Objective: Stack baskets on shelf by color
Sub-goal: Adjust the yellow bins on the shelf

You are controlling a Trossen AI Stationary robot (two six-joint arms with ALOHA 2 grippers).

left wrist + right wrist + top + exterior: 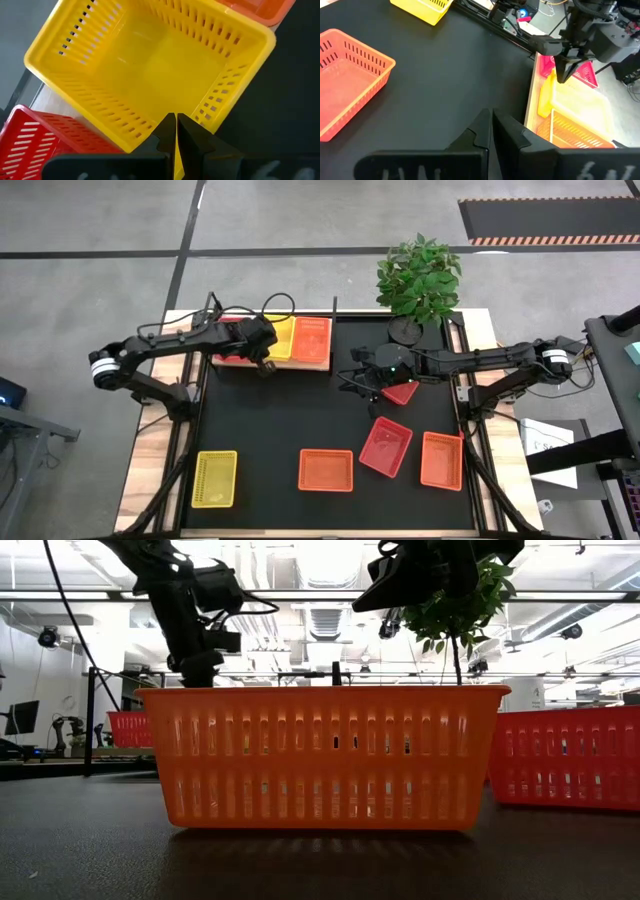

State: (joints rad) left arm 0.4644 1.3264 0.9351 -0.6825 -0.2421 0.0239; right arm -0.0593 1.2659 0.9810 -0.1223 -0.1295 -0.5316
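Black mat (290, 415): centre open; front row of baskets and potted plant (418, 280) obstruct edges.

**No legible text**

No word, label, brand name, number or sign can be read in any of the four views. The baskets show only plain mesh walls with no markings. The sheet of paper (547, 442) lying off the right edge of the desk (150, 470) carries some faint marks, but they are too small to make out.
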